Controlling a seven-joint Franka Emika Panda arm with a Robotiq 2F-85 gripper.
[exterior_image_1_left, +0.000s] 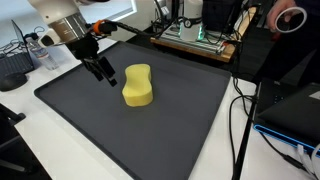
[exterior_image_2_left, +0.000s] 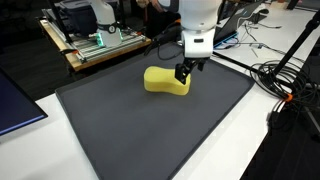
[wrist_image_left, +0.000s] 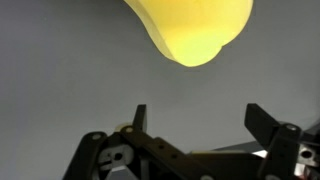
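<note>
A yellow peanut-shaped sponge (exterior_image_1_left: 138, 86) lies on a dark grey mat (exterior_image_1_left: 170, 125); it shows in both exterior views (exterior_image_2_left: 166, 80) and at the top of the wrist view (wrist_image_left: 190, 28). My gripper (exterior_image_1_left: 106, 76) hovers just beside one end of the sponge, well above the mat (exterior_image_2_left: 120, 125), and also appears in an exterior view (exterior_image_2_left: 183, 77). In the wrist view my two fingers (wrist_image_left: 200, 118) are spread apart with only bare mat between them. The gripper is open and empty, not touching the sponge.
The mat lies on a white table (exterior_image_1_left: 40, 140). A wooden board with electronics (exterior_image_1_left: 195, 38) stands behind it, also in an exterior view (exterior_image_2_left: 95, 45). Black cables (exterior_image_2_left: 285, 85) run along one side. A keyboard (exterior_image_1_left: 12, 68) sits near the table corner.
</note>
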